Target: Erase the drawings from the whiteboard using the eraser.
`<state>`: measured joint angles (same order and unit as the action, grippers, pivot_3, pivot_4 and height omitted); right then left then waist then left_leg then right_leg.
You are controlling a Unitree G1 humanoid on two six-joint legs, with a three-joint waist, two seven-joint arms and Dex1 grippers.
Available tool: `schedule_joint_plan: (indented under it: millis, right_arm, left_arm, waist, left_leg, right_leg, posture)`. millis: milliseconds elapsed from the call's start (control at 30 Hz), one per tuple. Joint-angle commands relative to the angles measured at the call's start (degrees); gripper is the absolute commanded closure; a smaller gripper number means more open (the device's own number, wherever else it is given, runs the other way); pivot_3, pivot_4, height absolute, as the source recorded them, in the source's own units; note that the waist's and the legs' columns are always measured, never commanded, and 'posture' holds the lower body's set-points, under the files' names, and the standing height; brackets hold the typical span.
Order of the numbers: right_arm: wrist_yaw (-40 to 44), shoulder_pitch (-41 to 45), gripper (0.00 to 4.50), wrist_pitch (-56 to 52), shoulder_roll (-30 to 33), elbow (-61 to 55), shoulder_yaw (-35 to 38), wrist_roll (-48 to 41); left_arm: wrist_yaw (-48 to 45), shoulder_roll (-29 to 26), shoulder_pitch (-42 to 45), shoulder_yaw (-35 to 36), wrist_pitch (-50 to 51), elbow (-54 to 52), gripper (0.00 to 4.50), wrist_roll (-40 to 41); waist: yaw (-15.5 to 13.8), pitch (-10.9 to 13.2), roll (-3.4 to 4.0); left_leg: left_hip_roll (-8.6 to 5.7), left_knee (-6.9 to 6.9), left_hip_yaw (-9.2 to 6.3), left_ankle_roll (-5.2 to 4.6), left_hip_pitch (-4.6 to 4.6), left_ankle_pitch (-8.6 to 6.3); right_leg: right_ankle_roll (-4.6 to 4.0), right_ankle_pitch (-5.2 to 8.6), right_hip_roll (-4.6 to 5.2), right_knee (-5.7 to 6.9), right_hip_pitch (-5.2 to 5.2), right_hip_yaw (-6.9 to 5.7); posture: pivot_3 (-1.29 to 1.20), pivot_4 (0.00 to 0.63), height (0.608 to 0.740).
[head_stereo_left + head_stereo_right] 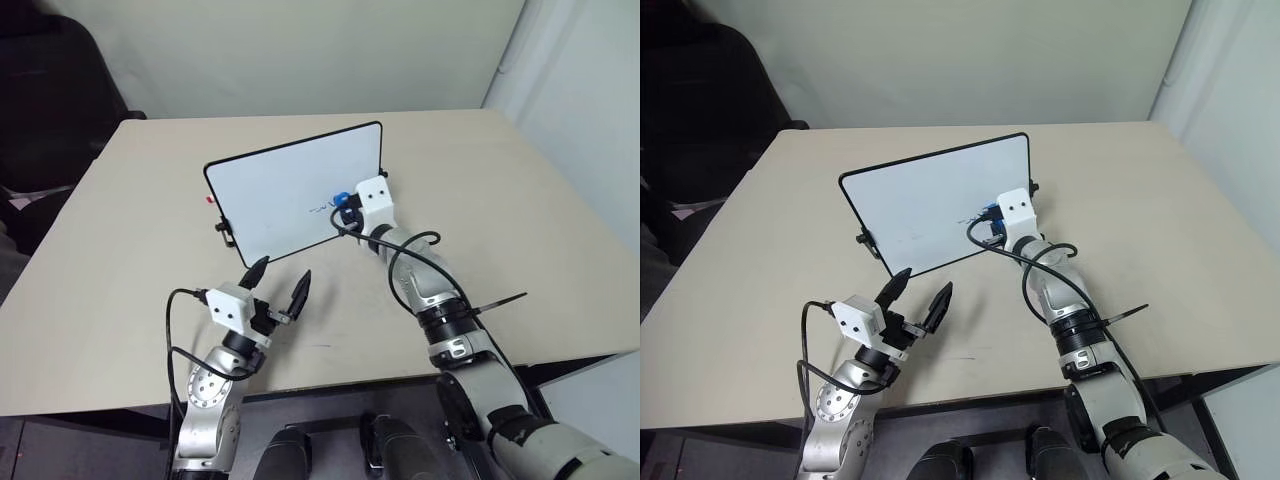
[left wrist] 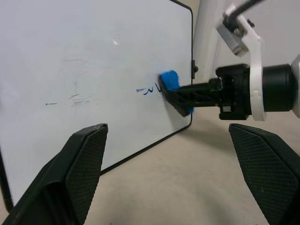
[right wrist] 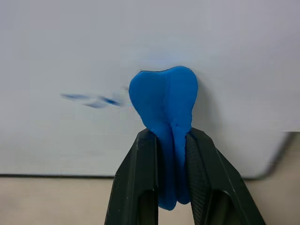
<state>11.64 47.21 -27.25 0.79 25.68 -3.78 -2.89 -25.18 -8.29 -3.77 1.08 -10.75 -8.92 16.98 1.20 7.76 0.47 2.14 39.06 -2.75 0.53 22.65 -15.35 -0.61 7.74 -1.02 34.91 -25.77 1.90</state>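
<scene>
Blue foam of the eraser is squeezed between our right gripper fingers and pressed against the whiteboard, close to its lower right corner and black frame edge. What remains of the drawings sits just beside the eraser, toward the board's middle. Our left gripper hangs with fingers spread over bare tan table, close to the board's lower edge.
</scene>
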Motion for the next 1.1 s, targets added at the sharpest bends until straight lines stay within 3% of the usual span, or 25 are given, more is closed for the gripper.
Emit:
schedule_joint_plan:
  millis: [33,633,1100]
  right_arm:
    - [-1.4,1.9,4.06,0.5,0.3,0.0,0.8,0.6]
    - [7.4,0.7,4.06,2.9,-3.0,-6.2,-10.2,3.1]
    - [10.9,2.5,4.06,8.8,-2.6,-0.5,-13.4,6.2]
  left_arm:
    - [-0.5,-0.3,0.9,0.2,-0.5,-0.6,0.0,0.3]
    - [-1.1,0.0,2.0,0.2,-0.8,0.9,0.0,0.1]
    - [-0.8,0.4,1.6,-0.8,-1.5,0.2,0.0,-1.2]
  waist:
    - [0.0,0.0,0.0]
    - [1.0,0.0,0.0]
    - [0.9,0.0,0.0]
  left_leg:
    - [0.0,0.0,0.0,-0.03,0.0,0.02]
    - [0.04,-0.09,0.02,0.13,0.26,-0.15]
    - [0.04,-0.06,0.03,0.14,0.3,-0.15]
  right_leg:
    - [0.05,-0.06,0.0,0.01,-0.02,0.0]
    - [-0.12,-0.44,-0.1,0.05,-0.7,-0.01]
    - [-0.36,-0.59,-0.09,0.03,-0.71,0.0]
  posture:
    - [0.0,0.15,0.74]
    - [0.0,0.15,0.74]
    - [0.0,0.15,0.74]
